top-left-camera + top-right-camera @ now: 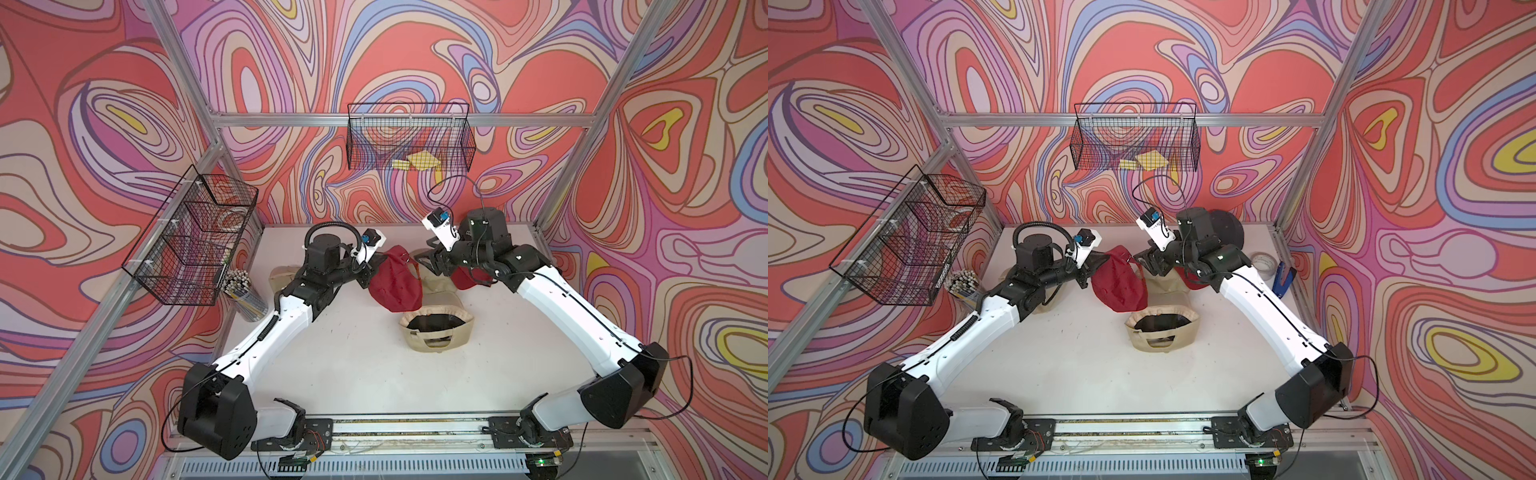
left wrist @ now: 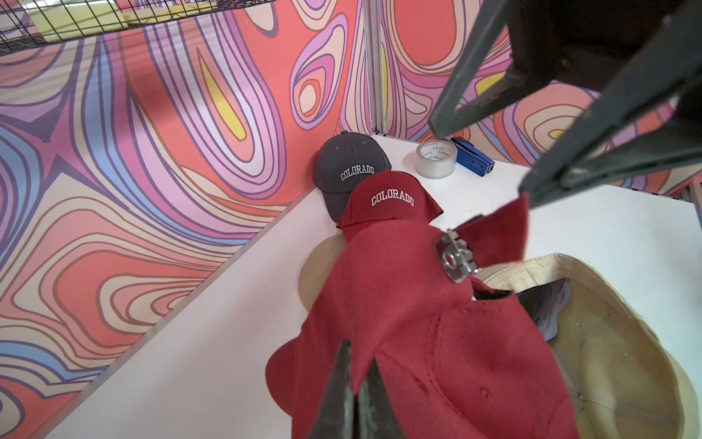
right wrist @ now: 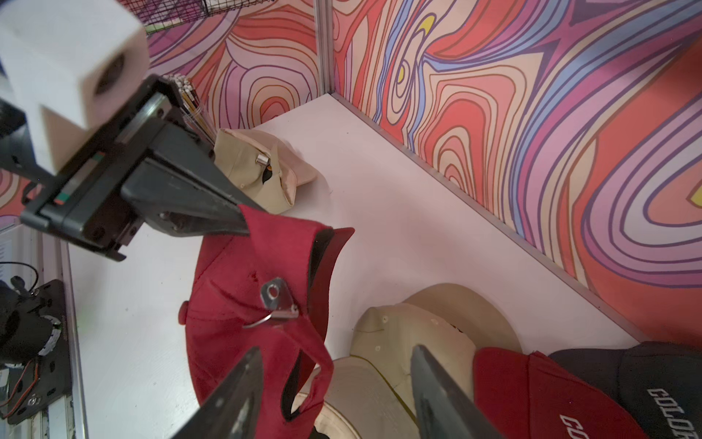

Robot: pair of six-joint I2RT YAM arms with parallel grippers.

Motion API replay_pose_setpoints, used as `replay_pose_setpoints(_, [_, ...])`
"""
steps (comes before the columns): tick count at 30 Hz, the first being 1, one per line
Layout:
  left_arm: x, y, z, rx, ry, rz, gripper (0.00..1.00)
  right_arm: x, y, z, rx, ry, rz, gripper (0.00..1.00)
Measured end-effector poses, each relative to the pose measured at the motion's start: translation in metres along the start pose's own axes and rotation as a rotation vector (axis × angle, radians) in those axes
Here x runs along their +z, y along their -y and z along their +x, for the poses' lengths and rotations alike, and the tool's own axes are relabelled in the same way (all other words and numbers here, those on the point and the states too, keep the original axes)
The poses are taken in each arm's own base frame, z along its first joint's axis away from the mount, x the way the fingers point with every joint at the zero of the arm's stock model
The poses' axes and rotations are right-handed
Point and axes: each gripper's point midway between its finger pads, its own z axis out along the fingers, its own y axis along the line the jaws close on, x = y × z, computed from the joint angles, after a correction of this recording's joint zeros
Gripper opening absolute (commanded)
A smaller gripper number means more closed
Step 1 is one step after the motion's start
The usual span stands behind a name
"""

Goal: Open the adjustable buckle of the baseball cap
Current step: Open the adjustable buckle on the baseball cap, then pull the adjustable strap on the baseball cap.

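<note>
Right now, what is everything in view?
red baseball cap: one, red, held above the table, silver buckle
red Colorado cap: one, red, right rear corner
grey Colorado cap: one, grey, behind it
beige caps: three, beige, mid-table and left
tape roll: one, translucent, right rear
stapler: one, blue, beside the tape
pencil cup: one, clear, left edge
wire baskets: two, black, on walls
sticky notes: several, yellow, back basket
left pincer: shut on the red baseball cap
right pincer: open, near the buckle

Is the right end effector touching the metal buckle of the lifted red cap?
Apart. In the right wrist view the right end effector stands open, and the buckle lies clear of both its fingers, with a visible gap to each.
</note>
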Motion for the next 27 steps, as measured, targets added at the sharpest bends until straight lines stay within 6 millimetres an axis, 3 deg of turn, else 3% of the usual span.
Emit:
replay_pose_setpoints(3, [0.000, 0.000, 0.001, -0.002, -0.004, 0.001, 0.00, 0.002, -0.008, 0.010, -0.001, -0.006, -0.040, 0.55])
replay_pose_setpoints(13, [0.000, 0.010, 0.001, -0.003, 0.003, 0.054, 0.00, 0.019, -0.018, 0.026, -0.050, 0.039, -0.108, 0.56])
replay_pose_setpoints(20, [-0.001, 0.014, 0.000, -0.005, 0.006, 0.081, 0.00, 0.019, -0.021, 0.014, -0.096, 0.098, -0.130, 0.43])
replay_pose_setpoints(27, [-0.001, 0.016, 0.001, -0.009, 0.004, 0.089, 0.00, 0.021, -0.024, 0.015, -0.106, 0.116, -0.150, 0.42])
